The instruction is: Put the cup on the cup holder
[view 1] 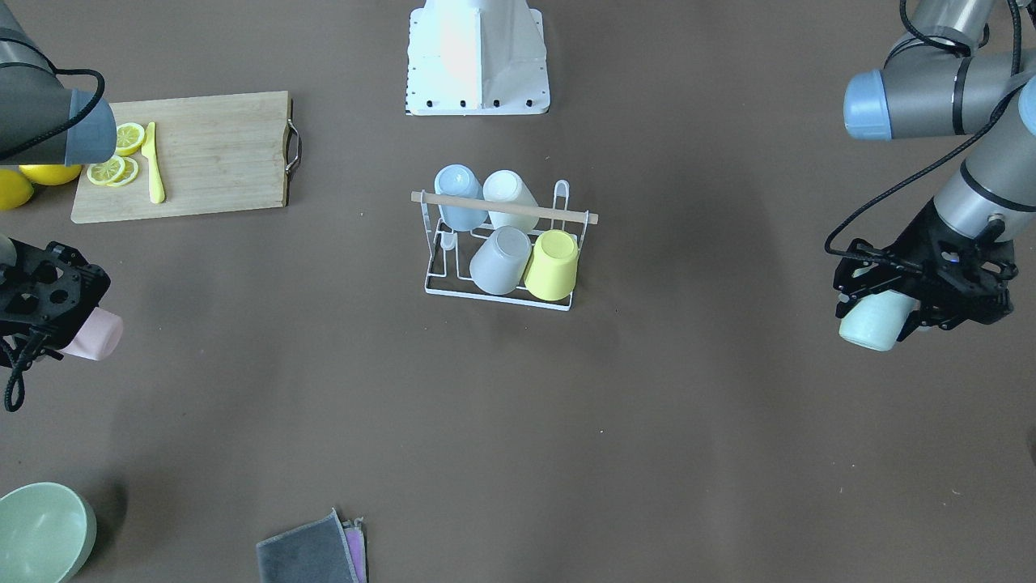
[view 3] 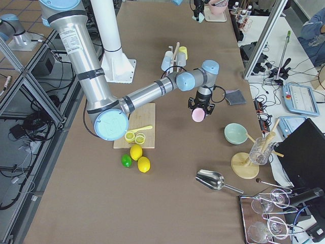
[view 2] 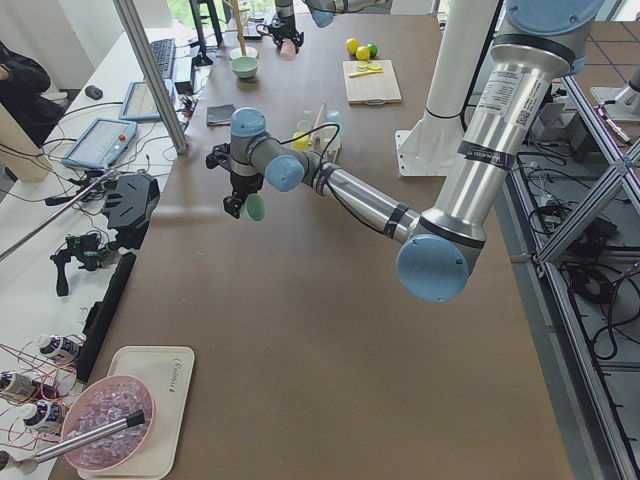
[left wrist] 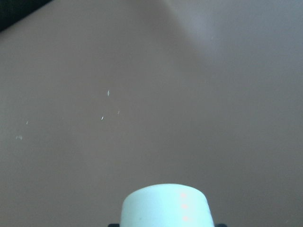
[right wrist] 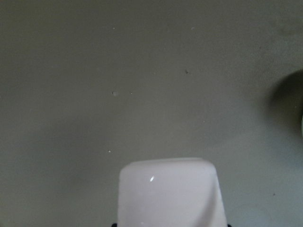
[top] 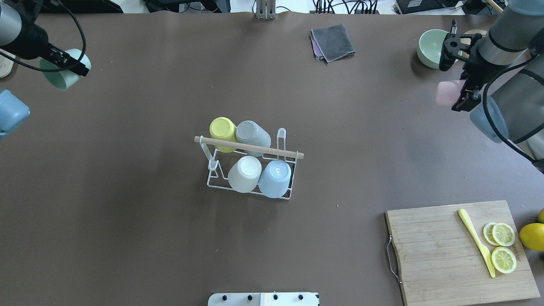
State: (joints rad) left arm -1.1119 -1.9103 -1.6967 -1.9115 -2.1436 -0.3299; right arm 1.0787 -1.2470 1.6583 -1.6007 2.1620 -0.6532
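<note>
The white wire cup holder (view 1: 502,208) with a wooden rod stands mid-table and also shows in the overhead view (top: 248,147). It holds a blue, a white, a grey and a yellow cup upside down. My left gripper (view 1: 886,312) is shut on a mint cup (view 1: 870,328), held above the table far to the robot's left; the cup also shows in the overhead view (top: 63,74) and the left wrist view (left wrist: 165,205). My right gripper (view 1: 57,324) is shut on a pink cup (view 1: 97,334), held above the table far to the robot's right; it also shows in the overhead view (top: 447,92) and the right wrist view (right wrist: 170,191).
A wooden cutting board (top: 437,255) with lemon slices and a yellow knife (top: 476,242) lies at the robot's near right, with whole lemons (top: 531,236) beside it. A green bowl (top: 429,47) and a grey cloth (top: 333,40) lie at the far edge.
</note>
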